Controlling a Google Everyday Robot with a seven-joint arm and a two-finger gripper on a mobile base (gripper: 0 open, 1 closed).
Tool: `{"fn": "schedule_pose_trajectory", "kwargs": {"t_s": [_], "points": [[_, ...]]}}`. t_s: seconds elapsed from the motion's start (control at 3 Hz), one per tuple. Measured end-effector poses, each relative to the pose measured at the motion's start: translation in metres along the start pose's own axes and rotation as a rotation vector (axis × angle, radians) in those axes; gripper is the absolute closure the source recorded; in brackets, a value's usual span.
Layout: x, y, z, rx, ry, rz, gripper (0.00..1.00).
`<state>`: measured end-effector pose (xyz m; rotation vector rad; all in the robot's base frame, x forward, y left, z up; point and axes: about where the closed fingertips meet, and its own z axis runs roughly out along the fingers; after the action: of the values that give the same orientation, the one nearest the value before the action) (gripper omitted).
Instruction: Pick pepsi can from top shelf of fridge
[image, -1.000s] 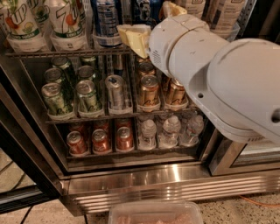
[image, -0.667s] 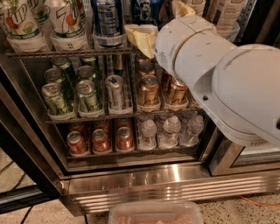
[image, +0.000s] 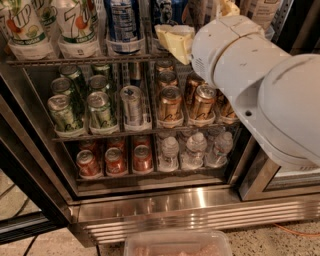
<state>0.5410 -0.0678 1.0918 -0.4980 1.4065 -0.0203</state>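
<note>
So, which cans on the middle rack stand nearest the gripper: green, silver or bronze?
The bronze cans, right of the silver can, just below the gripper at the upper shelf's front; green cans stand leftmost.

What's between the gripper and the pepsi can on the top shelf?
Nothing visible does. The gripper is at the front of the top shelf, directly before the pepsi can; the blue-and-white striped can stands beside it, not between.

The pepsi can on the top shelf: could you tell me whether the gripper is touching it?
Cannot tell. In the camera view the gripper hides the lower part of the pepsi can on the top shelf, so neither contact nor gap shows.
</note>
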Motion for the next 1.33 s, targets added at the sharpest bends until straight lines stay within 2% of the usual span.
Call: {"fn": "schedule_pose_trajectory", "kwargs": {"t_s": [0.67,1.33], "points": [[0.008,0.02,0.002,-0.059,0.005,0.028,0.33],[0.009,0.027,0.016,-0.076,-0.016,0.042,0.33]]}}
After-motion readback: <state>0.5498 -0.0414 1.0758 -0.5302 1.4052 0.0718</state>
